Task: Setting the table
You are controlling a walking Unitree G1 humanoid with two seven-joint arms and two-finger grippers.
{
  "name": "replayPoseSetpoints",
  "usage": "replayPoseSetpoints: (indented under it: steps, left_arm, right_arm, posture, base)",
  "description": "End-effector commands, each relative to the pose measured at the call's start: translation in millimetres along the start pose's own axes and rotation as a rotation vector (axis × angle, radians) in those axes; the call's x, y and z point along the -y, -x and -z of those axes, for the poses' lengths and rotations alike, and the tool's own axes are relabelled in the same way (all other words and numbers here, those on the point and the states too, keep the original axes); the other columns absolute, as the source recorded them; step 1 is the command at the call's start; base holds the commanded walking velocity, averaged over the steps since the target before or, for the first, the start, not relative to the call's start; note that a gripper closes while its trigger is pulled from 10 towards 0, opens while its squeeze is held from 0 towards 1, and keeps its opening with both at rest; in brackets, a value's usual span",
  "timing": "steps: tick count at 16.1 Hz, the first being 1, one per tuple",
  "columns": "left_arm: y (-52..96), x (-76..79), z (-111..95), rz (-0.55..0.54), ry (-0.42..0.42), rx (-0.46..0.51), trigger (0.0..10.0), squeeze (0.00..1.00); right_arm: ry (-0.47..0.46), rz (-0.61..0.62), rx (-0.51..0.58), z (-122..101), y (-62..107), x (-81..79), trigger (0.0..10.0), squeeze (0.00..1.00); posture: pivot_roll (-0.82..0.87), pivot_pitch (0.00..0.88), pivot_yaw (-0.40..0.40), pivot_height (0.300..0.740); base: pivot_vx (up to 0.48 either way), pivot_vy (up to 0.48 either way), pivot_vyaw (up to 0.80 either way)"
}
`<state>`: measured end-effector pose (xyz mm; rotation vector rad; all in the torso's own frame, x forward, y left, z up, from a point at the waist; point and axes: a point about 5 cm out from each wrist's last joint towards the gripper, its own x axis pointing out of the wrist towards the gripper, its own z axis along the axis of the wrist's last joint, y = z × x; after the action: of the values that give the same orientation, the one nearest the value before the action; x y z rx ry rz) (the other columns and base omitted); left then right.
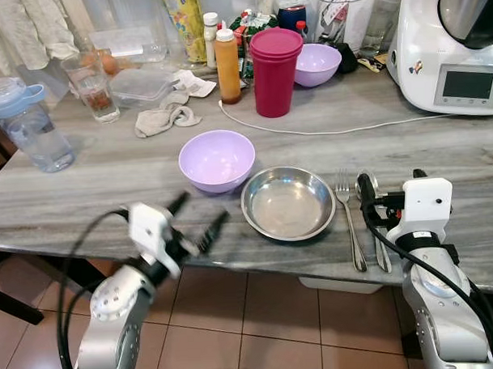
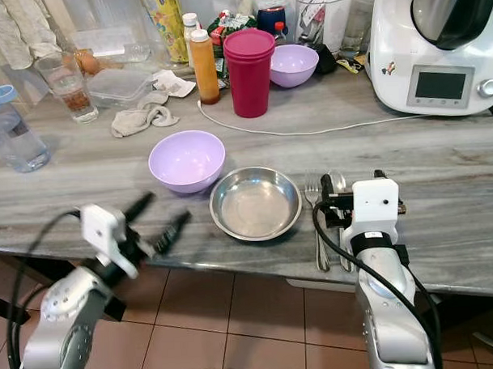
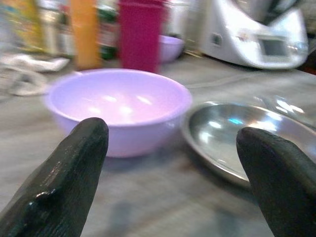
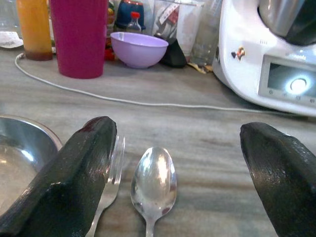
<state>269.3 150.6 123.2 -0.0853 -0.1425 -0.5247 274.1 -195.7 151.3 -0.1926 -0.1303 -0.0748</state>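
My left claw (image 1: 197, 221) hangs at the lower left of the frame, just off the near edge of the grey wood-grain counter (image 1: 108, 169), its two black fingers spread wide and holding nothing; the arm is blurred, so I take it to be in motion. My right claw (image 1: 390, 204) sits at the lower right, over the counter's near edge, fingers likewise parted and empty, with the handles of the steel fork (image 1: 348, 211) and the steel spoon (image 1: 368, 198) lying between and beneath them. Just left of that cutlery, centre frame, rests the shallow round stainless-steel dish (image 1: 288, 203), and touching or nearly touching its upper-left rim stands the lilac plastic bowl (image 1: 216, 160), which my left wrist view puts straight ahead between my fingers. I judge the place setting mostly laid: dish, fork and spoon look arranged, and the bowl seems the piece in hand. The next move, I think, calls for closing carefully on its rim without nudging the dish. Farther back, upper centre, stand a tall magenta plastic cup (image 1: 275, 71), an orange squeeze bottle (image 1: 228, 66) and a second lilac bowl (image 1: 318, 63).
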Motion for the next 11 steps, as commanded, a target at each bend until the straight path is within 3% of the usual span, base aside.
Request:
replayPoseSetpoints:
  steps: [1,3,7,11]
  left_arm:
    - [-0.4,-6.6,-6.0,-0.093,-0.053,0.011,10.0,0.0]
    - [-0.7,-8.0,-6.5,-0.156,-0.074,-0.004,10.0,0.0]
    - [-3.9,-11.5,-5.8,-0.307,-0.12,-0.036,10.0,0.0]
    - [-9.2,-8.9,-5.9,-0.34,-0.14,-0.042,10.0,0.0]
  right_arm:
    - [0.028,-0.012,0.051,-9.3,-0.3,-2.7,10.0,0.0]
    - [0.022,-0.01,0.037,-7.4,-0.3,-3.9,10.0,0.0]
    - [0.024,-0.012,0.04,-6.6,-2.2,-5.5,10.0,0.0]
    - [0.017,-0.013,0.048,-8.5,-4.2,-6.1,10.0,0.0]
  posture:
    - [-0.25,0.102,0.044,0.74]
    - [-0.25,0.101,0.039,0.74]
    - [-0.24,0.094,0.038,0.74]
    - [-0.24,0.087,0.037,0.74]
  base:
    - [0.0,0.0,0.0]
    - [0.0,0.0,0.0]
    - [0.0,0.0,-0.79]
    - [0.0,0.0,-0.74]
